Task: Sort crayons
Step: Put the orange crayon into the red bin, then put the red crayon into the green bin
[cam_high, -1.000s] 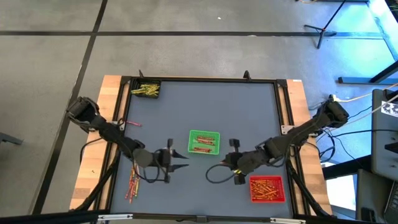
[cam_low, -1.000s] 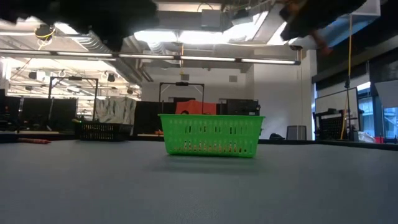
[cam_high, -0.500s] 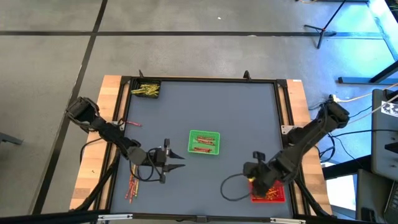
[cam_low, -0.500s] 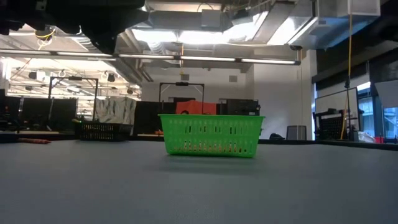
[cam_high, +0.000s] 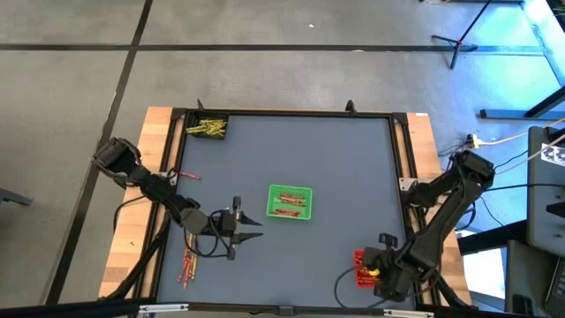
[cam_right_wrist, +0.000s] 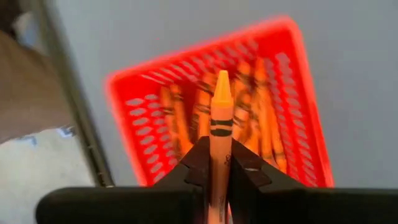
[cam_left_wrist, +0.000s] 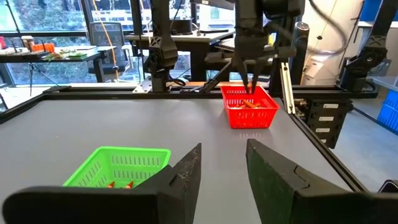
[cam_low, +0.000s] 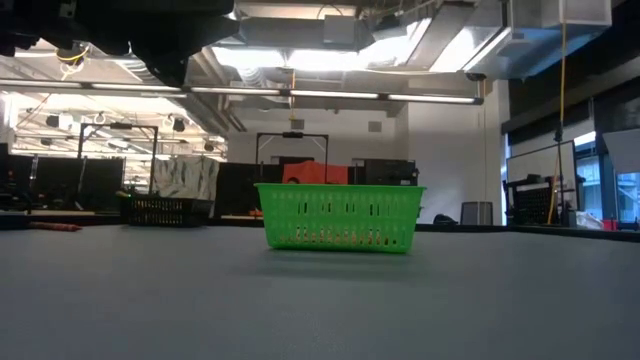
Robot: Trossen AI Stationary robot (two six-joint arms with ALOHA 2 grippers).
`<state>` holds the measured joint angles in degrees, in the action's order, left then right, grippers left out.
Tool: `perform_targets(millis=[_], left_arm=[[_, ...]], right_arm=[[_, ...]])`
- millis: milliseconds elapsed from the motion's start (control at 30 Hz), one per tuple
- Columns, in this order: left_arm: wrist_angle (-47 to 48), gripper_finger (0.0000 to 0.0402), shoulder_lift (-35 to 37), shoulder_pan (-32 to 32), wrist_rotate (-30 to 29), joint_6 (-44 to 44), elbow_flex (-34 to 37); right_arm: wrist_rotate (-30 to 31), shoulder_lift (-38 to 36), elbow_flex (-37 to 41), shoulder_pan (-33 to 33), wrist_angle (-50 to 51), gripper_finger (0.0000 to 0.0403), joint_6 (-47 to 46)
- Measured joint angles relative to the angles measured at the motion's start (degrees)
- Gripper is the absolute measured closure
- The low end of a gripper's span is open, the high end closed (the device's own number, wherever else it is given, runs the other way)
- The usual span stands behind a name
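An orange crayon point(cam_right_wrist: 220, 118), its black wrapper markings too blurred to be read, was held clamped between the fingers of the right gripper point(cam_right_wrist: 216, 163) directly above the red tray point(cam_right_wrist: 292, 93), where more orange crayons point(cam_right_wrist: 249, 106) lay. Most of that tray was hidden under the right arm in the high view. The left gripper point(cam_left_wrist: 222, 163), its fingers set apart on nothing, was held well away from the red tray, beside the green tray point(cam_high: 290, 202). Further crayons point(cam_high: 207, 127) lay at the table corner farthest from the red tray.
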<state>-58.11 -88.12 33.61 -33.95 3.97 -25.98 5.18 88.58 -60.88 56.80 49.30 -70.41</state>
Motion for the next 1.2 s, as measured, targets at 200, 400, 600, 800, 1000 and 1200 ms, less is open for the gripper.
perform_targets(millis=[200, 400, 600, 800, 1000, 1200], left_arm=[[0.0, 0.0291, 0.0, 0.0, 0.0, 0.0, 0.0], [0.0, 0.0291, 0.0, 0.0, 0.0, 0.0, 0.0], [0.0, 0.0291, 0.0, 0.0, 0.0, 0.0, 0.0], [0.0, 0.0291, 0.0, -0.2, -0.1, 0.0, 0.0], [0.6, 0.0291, 0.0, -2.2, -0.1, 1.1, 0.0], [9.7, 0.0291, 3.7, -5.9, 1.9, 3.6, -0.6]], right_arm=[[-2.3, 1.3, 0.0, -1.0, 2.0, 0.0342, -8.4], [-1.0, 1.0, 0.0, -1.8, 4.4, 0.0274, -8.7], [3.5, 0.9, 0.0, -4.2, 4.0, 0.0242, -0.9], [22.3, -0.3, -0.3, -4.8, 0.4, 0.0245, 14.2], [39.3, -0.3, 2.7, -7.6, -7.3, 0.0253, 27.9], [39.3, -0.3, 13.4, -12.6, -27.0, 0.0254, 38.1]])
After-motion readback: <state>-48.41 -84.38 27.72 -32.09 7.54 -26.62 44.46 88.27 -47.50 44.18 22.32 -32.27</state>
